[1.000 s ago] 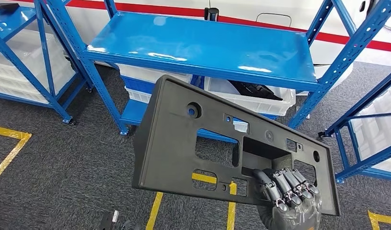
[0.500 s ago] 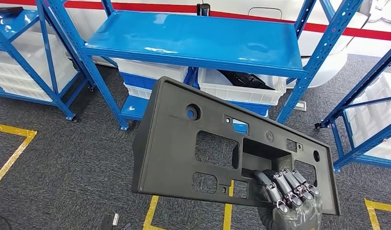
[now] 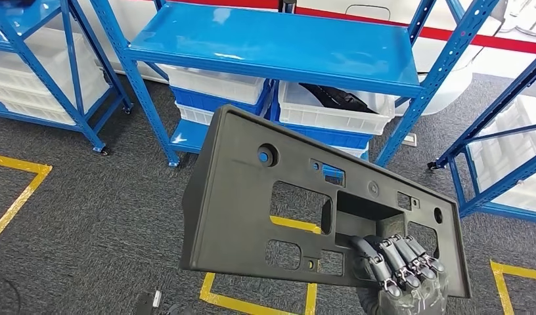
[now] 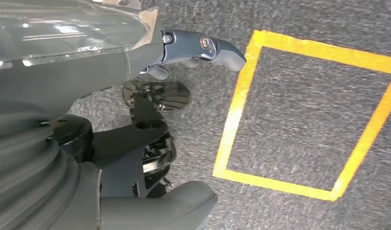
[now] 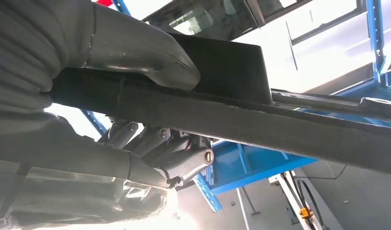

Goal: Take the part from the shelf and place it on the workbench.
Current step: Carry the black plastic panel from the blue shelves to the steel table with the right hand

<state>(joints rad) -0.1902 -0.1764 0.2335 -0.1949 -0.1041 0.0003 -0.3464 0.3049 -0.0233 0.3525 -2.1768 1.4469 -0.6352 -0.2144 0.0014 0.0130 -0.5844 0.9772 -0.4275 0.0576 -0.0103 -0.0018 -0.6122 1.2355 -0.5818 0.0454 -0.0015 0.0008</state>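
Shelf [image 3: 272, 49] is standing ahead on the grey carpet [image 3: 88, 216], blue frame, glossy top deck bare. White bins [image 3: 334, 111] are sitting on its lower level, one holding dark pieces. More blue racks are flanking it on both sides, with white bins in them too.

Part [image 3: 252, 197], a dark grey plate with rectangular cutouts and round holes, is hanging in the air in front of the shelf, tilted, high corner toward the shelf, low edge toward the robot. It is touching neither shelf nor floor. A small rectangular hole near its top middle is showing blue shelf behind.

Right robot hand [image 3: 400, 269] is gripping the part at its lower right corner, fingers [image 3: 393, 256] wrapping over the face beside the recessed pocket. Right wrist view: thumb [image 5: 136, 48] is pressing one side of the part's edge [image 5: 280, 127], fingers curling on the other.

Left robot hand [image 4: 198, 50] is hanging over the carpet, holding nothing, fingers apart, above a yellow tape square [image 4: 241, 96].

Yellow tape lines [image 3: 16, 197] are running across the floor under the part.
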